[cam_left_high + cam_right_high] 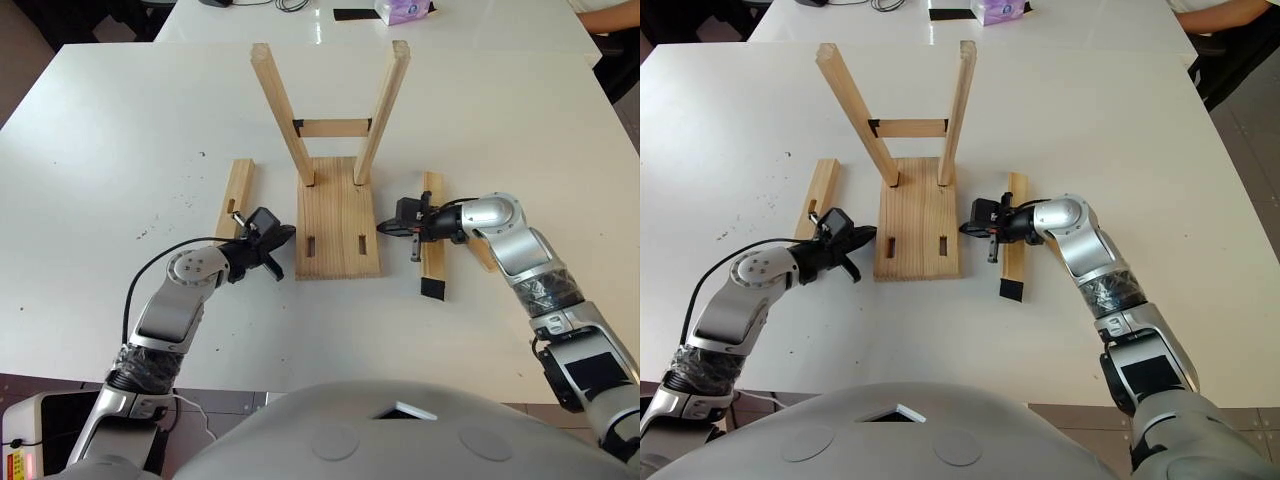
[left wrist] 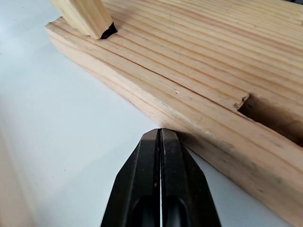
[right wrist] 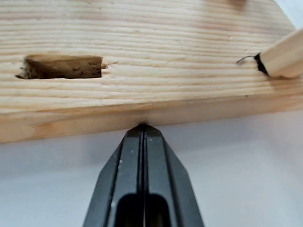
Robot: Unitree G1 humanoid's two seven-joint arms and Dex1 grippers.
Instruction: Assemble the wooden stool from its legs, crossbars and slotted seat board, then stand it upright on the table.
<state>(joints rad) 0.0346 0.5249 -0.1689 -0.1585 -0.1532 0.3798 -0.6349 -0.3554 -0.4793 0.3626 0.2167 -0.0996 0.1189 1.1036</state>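
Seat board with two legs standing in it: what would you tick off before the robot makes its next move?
1. Seat board lying flat on the table: ok.
2. Fitted legs, joined by a crossbar, seated in the far slots: ok.
3. Near slots empty for the next legs: ok.
4. Left loose leg and right loose leg lying beside the board: ok.
5. Ready to pick up: not ok, left jaws and right jaws are both shut, tips at the board's side edges.
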